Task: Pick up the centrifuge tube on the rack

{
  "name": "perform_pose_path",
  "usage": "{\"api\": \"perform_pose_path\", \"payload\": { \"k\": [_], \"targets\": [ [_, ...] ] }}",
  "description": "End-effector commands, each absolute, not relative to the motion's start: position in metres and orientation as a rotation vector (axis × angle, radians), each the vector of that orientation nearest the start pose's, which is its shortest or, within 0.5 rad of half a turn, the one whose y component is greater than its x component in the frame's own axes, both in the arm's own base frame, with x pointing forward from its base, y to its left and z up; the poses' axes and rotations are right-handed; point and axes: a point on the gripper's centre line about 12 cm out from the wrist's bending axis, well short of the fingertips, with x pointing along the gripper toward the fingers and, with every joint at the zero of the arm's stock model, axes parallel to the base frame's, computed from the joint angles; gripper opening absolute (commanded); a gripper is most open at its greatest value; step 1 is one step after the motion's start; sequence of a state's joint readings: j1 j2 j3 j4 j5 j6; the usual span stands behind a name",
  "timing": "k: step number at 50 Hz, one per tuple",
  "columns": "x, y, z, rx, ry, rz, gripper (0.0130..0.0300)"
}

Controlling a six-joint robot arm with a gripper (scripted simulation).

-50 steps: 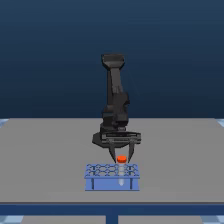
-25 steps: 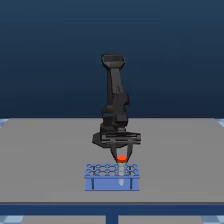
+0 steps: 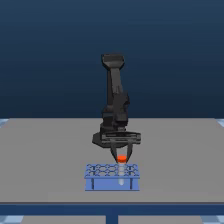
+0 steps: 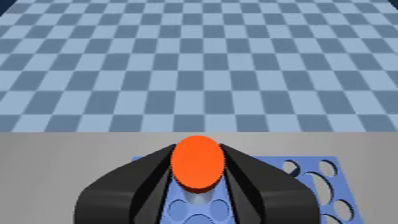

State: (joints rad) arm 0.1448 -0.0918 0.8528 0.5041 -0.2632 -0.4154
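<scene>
Rack [image 3: 112,177] sits low and blue near the table's [image 3: 45,155] front edge, holding the centrifuge tube [image 3: 121,161] upright in a hole toward the exterior view's right so its orange cap stands clear. Black gripper [image 3: 121,158] hangs straight down over it, fingers [image 4: 151,172] pressed against either side of that cap, apparently pinching it for a vertical lift.

Orange-red cap [image 4: 197,162], blue rack [image 3: 112,176], black gripper [image 3: 121,159].

The robot arm [image 3: 116,102] is matte black, blocky at its top link, widening to a flat crossbar above two tapered black fingers [image 4: 133,185].
</scene>
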Motion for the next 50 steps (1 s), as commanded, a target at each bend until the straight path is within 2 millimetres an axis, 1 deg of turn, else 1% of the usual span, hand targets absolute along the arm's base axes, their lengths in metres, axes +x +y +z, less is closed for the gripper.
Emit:
{"api": "perform_pose_path", "payload": {
  "k": [1,50],
  "targets": [
    [0.349,0.036,0.168,0.000,0.525,0.000,0.0130],
    [0.349,0.036,0.204,0.000,0.525,0.000,0.0130]
  ]
}}
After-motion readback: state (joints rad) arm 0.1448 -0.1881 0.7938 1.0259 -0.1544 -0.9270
